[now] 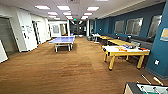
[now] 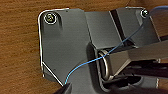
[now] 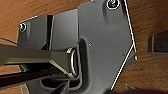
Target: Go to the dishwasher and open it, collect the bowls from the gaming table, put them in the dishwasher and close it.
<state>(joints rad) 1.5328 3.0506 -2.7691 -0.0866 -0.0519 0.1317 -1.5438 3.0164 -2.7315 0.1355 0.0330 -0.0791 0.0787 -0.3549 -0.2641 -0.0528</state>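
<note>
Rec room w/ wood floor [image 1: 62, 67]; gaming table [image 1: 125, 51] items blurry, finger state can't tell.

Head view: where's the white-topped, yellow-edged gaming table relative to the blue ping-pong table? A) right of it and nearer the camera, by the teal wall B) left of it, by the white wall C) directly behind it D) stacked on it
A: the gaming table stands right of the ping-pong table, closer to the camera, beside the teal wall.
</note>
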